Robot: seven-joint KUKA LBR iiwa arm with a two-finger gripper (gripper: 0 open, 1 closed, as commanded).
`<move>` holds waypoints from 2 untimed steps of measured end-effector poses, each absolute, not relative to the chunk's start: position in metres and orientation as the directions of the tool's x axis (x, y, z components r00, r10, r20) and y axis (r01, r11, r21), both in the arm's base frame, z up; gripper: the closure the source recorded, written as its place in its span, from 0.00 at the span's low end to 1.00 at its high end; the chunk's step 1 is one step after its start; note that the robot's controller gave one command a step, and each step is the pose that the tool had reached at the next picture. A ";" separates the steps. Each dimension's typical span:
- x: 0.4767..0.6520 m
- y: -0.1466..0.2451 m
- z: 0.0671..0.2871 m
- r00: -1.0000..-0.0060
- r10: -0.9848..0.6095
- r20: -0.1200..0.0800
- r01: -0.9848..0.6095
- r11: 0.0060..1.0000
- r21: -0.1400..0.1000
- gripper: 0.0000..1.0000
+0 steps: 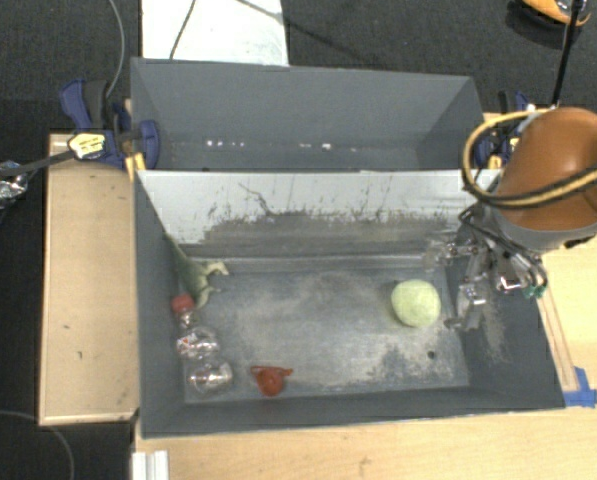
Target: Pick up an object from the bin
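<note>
My gripper [462,288] is down at the right side of the bin, close to the right wall. It stands open with nothing between its fingers. A pale green ball [415,303] lies just left of it on the bin floor, close to the nearer finger; whether they touch I cannot tell.
A small red thing [270,378] lies near the front wall, left of centre. At the left wall a clear plastic bottle with a red cap [200,350] lies beside a green and white scrap [200,276]. The arm with its orange cover reaches in over the right rim.
</note>
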State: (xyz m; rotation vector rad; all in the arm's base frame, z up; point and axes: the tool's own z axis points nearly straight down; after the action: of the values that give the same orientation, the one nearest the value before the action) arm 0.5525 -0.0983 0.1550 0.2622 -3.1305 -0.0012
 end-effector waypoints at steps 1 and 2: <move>0.563 -0.113 0.136 -0.987 -0.159 -0.009 -0.159 0.987 -0.002 0.00; 0.559 -0.103 0.076 -0.999 -0.038 -0.007 -0.038 0.999 -0.001 0.00</move>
State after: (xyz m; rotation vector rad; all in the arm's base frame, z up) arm 0.5586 -0.1032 0.0756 0.0603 -3.1479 0.0006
